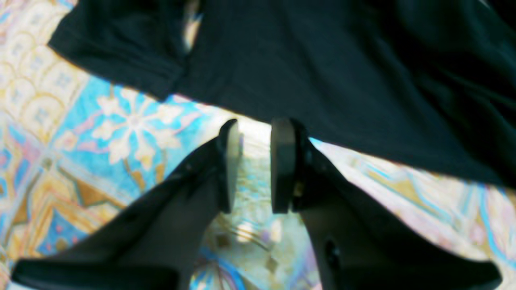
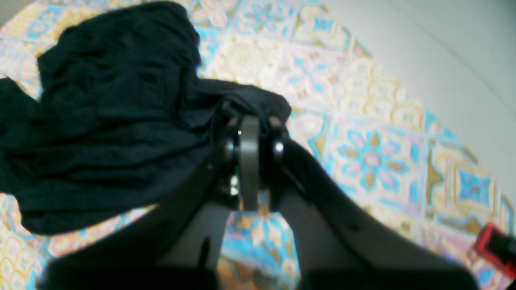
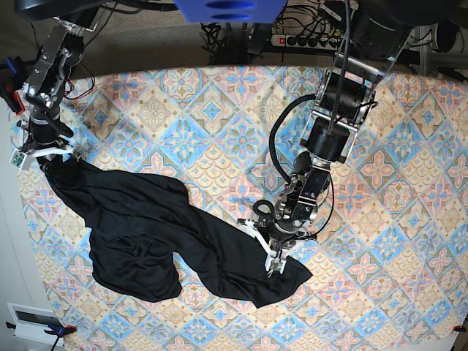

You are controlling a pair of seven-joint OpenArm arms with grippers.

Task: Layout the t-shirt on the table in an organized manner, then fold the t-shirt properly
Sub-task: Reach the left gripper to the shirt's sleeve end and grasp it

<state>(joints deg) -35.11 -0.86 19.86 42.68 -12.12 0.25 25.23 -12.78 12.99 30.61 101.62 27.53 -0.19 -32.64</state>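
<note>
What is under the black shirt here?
Only the patterned table shows around the shirt. The cloth continues beneath it; anything else under the bunched fabric is covered and cannot be seen.

Base looks down from overhead; both wrist views look close along claws at the t-shirt (image 3: 168,234)

Black t-shirt (image 3: 157,227): unfolded, rumpled, stretched diagonally across the table (image 3: 219,139), from the far left edge toward the near centre. Bulk is bunched and creased at left; a narrower band trails to a corner at right. Table cloth: pastel diamond tiles, floral motifs.
</note>
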